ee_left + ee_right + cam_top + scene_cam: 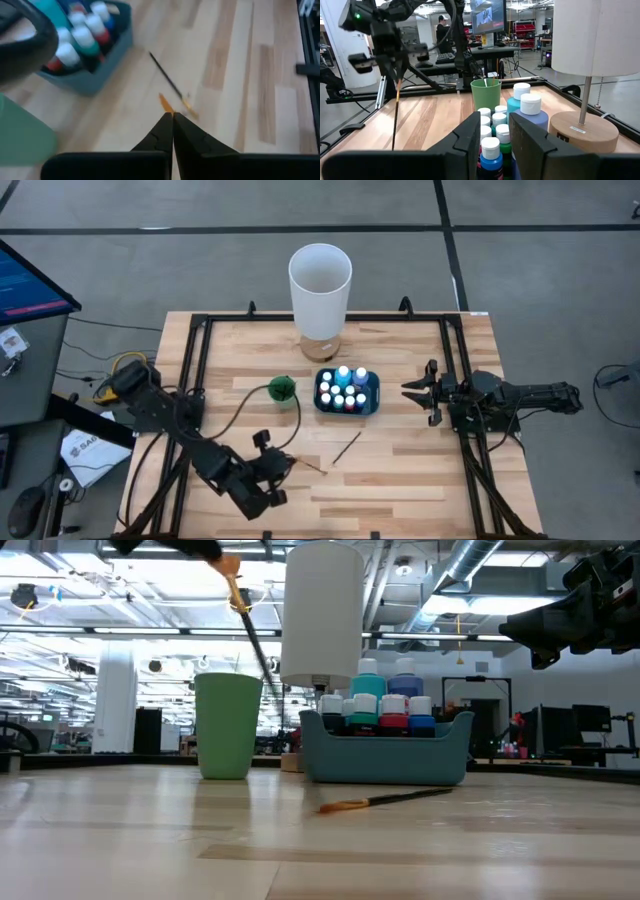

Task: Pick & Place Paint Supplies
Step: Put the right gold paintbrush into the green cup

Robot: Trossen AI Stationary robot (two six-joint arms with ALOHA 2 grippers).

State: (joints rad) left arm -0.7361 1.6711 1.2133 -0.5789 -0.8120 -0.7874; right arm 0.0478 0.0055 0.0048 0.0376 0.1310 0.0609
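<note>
Paint bottles (347, 388) with pale caps already stand packed in the blue tray (372, 404) near the middle of the tabletop (400, 470), just beside the green cup (282, 388) and in front of the tall white cylinder (320, 277). One thin brush (346, 448) lies loose on the wood in front of the tray, not yet collected. A second brush (247, 622), with an orange ferrule, hangs tilted above the tabletop, pinched in the left gripper (272, 463), whose fingers are pressed together on its bristle end; it has not been set down anywhere. Where it should go is a judgement: the green cup already shows a thin stick rising from it in the right wrist view, so it looks the likely holder. The right gripper (418, 391) waits just beside the tray, partly open and empty. So the bottles seem sorted, and two brushes remain.
</note>
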